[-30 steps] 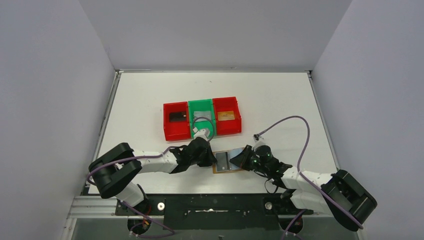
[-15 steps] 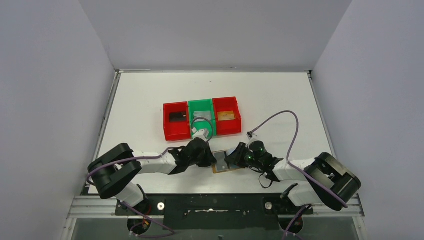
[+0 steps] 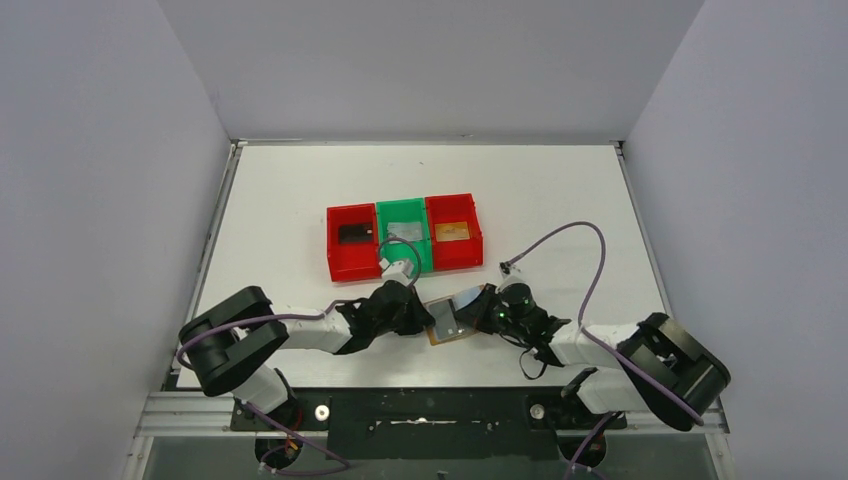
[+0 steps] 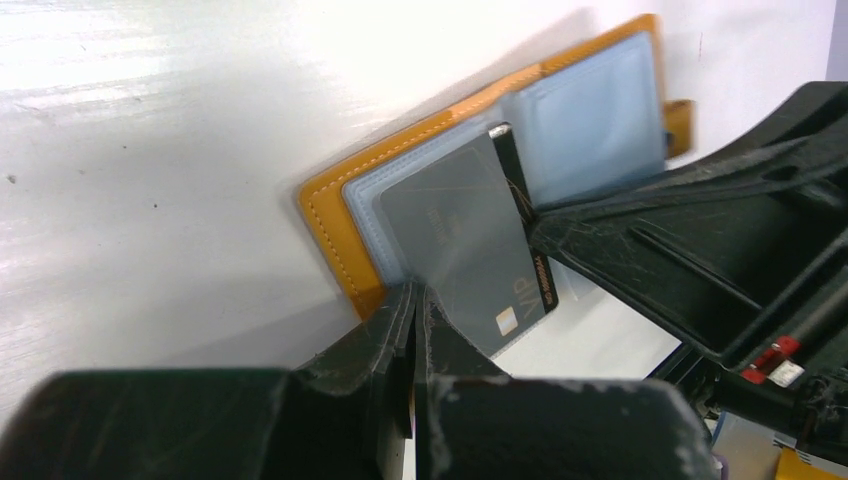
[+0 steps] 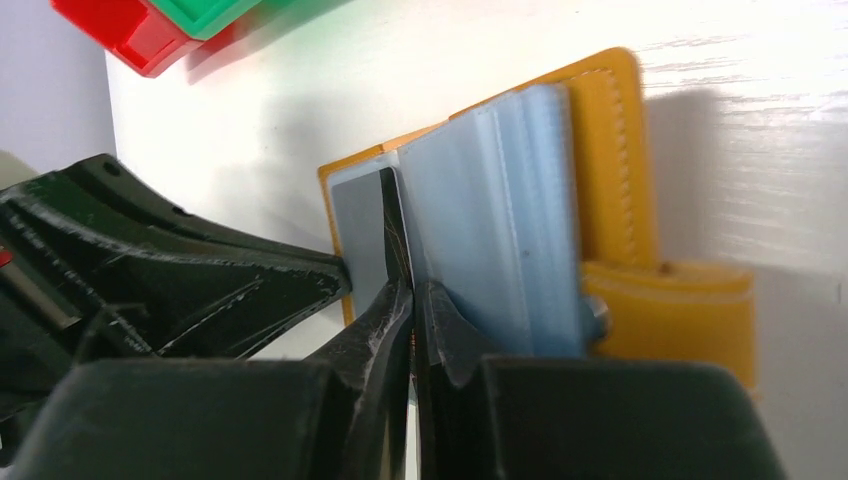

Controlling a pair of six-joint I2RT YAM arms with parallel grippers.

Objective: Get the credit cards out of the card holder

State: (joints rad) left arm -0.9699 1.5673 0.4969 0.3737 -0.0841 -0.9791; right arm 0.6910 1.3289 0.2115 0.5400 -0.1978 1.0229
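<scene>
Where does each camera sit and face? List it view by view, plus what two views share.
Top external: above and behind the bases, looking down at the table; both arms, card holder, plastic bins show.
Left wrist: on the left arm, facing the open card holder and its dark card; left end effector shows.
Right wrist: on the right arm, facing the card holder's sleeves; right end effector shows.
Shared: both wrist views show the dark card and the opposite end effector.

Three open plastic bins stand in a touching row at mid-table ahead of me: a red bin (image 3: 352, 268) on my left, a green bin (image 3: 402, 205) in the middle, a second red bin (image 3: 455, 257) on my right. Plain grey walls (image 3: 100, 200) box in the white table (image 3: 540, 200), with an aluminium rail (image 3: 200, 412) along its near edge.
</scene>
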